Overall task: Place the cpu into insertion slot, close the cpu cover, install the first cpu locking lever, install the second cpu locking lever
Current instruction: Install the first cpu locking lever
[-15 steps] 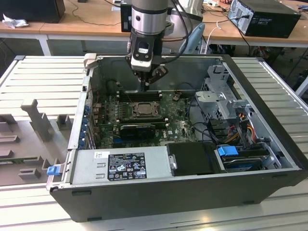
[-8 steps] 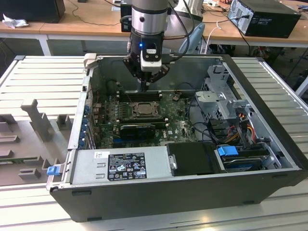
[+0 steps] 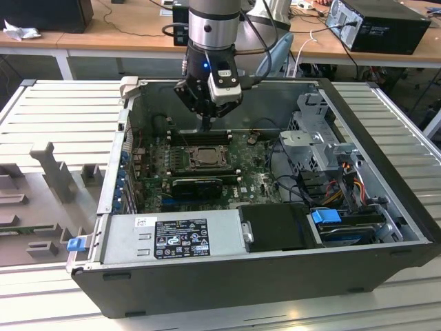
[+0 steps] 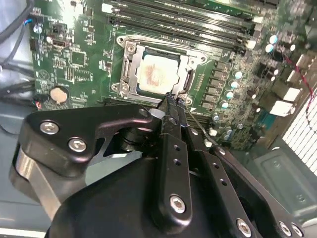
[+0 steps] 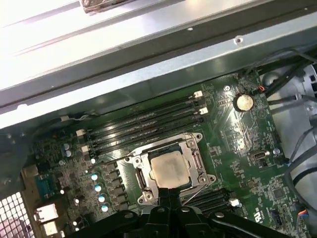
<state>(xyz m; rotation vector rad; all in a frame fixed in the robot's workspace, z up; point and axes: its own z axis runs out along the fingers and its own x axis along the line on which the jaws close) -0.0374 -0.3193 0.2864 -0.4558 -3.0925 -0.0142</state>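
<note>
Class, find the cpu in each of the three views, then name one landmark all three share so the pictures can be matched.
Exterior view: the cpu lies directly under the pincer.
Second wrist view: the cpu lies just beyond the pincer.
First wrist view: the cpu lies just beyond the pincer.
Shared landmark: the round battery on the green motherboard.

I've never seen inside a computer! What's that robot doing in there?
A robot arm is reaching into an open computer case. The cpu already lies on the green motherboard, with the cpu cover down around it. The arm's jaws, closed together, hover above the cpu and its cover.
</note>
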